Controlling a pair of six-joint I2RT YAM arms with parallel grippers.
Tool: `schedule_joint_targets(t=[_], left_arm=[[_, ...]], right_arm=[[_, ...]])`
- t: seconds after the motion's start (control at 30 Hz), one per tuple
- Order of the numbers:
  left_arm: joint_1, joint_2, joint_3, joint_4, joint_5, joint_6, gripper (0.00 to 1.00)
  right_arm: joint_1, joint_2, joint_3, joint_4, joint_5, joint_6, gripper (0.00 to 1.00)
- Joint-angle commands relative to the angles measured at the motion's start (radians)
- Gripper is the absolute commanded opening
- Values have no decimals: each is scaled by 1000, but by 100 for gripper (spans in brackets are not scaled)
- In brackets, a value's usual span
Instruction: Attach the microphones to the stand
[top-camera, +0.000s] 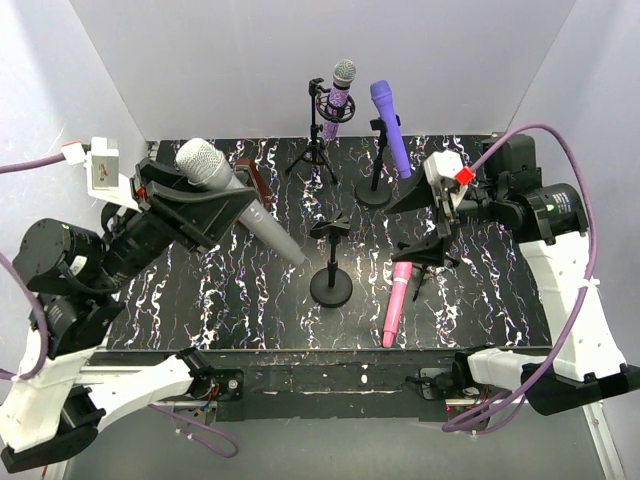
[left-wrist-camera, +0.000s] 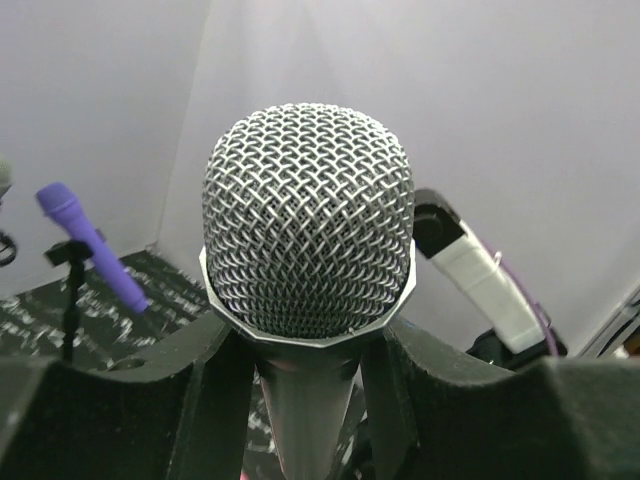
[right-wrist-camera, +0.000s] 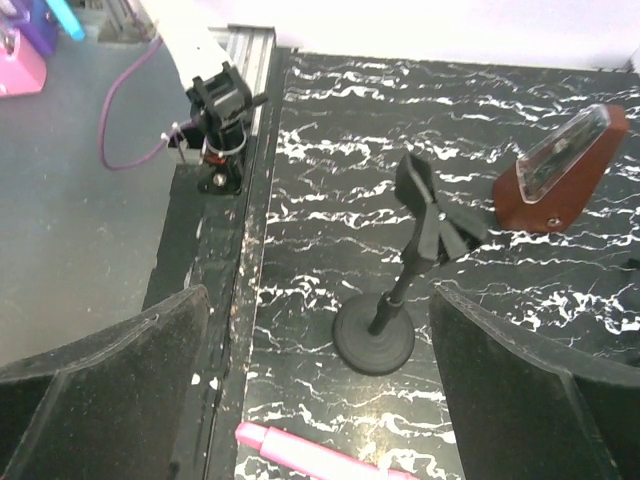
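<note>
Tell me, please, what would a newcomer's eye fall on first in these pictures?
The silver-grey microphone stands out first, gripped by the left gripper and raised over the left side of the table. Next come the glittery purple microphone and the violet microphone, mounted on stands at the back. The pink microphone lies on the table front right, near the open right gripper.
</note>
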Motion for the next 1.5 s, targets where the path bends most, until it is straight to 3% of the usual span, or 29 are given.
schedule_joint_targets(t=[0.0,0.23,0.43,0.93,1.2,1.47], left_arm=[[-1,2,66,-332,14,144,0],[1,10,99,-564,30,234,0],[1,16,44,-605,43,270,0],[-1,-4,-203,-449,38,286,0],[-1,77,-205,-355,96,305,0],[1,138,-153,-386,43,366,0]], right_arm=[[-8,-24,-60,-224,-37,-369,98],[-6,-30,-178,-243,-36,-523,98],[-9,-19,-243,-215,-36,-566,98],[-8,10,-330,6,-77,-333,93],[31,85,-258,131,-74,-172,92],[95,217,-165,270,10,-87,92]])
